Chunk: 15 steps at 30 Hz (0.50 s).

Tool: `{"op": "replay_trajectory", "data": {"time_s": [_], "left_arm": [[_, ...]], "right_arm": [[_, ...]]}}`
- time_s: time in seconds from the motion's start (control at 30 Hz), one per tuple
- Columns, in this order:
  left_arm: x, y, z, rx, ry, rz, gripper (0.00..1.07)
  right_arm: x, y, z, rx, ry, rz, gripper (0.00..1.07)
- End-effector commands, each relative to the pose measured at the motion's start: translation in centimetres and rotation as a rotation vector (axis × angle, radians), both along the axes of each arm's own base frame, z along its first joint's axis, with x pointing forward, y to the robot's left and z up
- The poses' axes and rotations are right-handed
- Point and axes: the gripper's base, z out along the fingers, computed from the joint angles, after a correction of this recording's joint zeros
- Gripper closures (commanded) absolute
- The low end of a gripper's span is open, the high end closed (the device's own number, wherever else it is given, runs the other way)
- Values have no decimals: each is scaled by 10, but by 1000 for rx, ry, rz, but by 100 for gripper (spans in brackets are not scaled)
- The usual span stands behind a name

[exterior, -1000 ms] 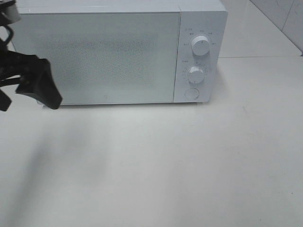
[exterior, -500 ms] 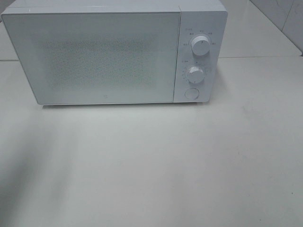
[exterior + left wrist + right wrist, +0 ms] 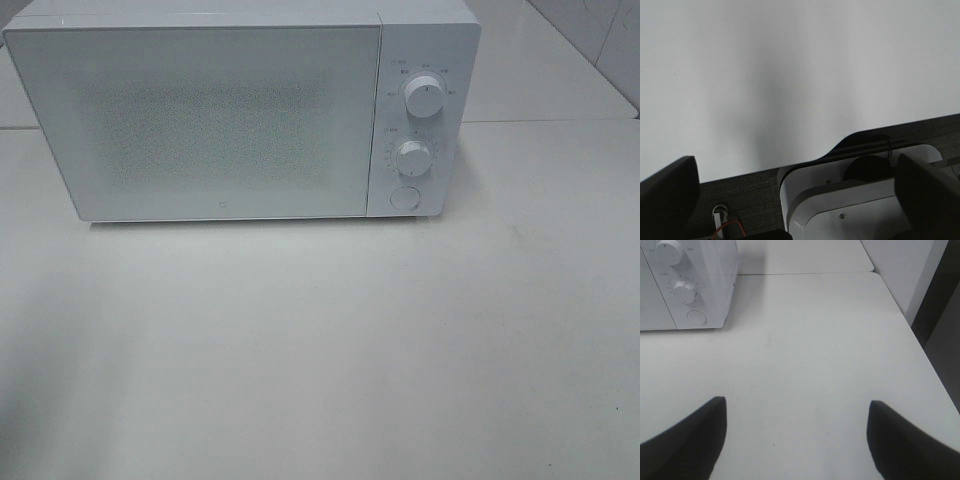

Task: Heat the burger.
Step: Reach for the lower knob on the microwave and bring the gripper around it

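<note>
Cannot see the burger in any view. Only a white microwave (image 3: 220, 120), door closed, on the pale desk (image 3: 330, 350). Both wide apart and gripping nothing: left jaws, and right jaws above the desk beside the microwave.

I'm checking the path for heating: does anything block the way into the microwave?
Yes: the door of the microwave is shut across its front. No burger shows in any view.
</note>
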Motion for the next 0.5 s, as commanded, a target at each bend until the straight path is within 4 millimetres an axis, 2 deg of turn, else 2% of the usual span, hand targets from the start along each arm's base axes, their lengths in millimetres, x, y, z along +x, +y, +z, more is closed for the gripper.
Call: {"op": "replay_trajectory", "data": {"time_s": [0.03, 0.23, 0.5], "left_arm": [[-9, 1, -3, -2, 4, 3, 8], [-29, 4, -3, 1, -87, 5, 8], [-53, 7, 13, -17, -267, 4, 8]], "right_arm": [[-4, 0, 1, 5, -31, -4, 34], [-4, 0, 1, 5, -31, -4, 34], [-4, 0, 1, 5, -31, -4, 34]]}}
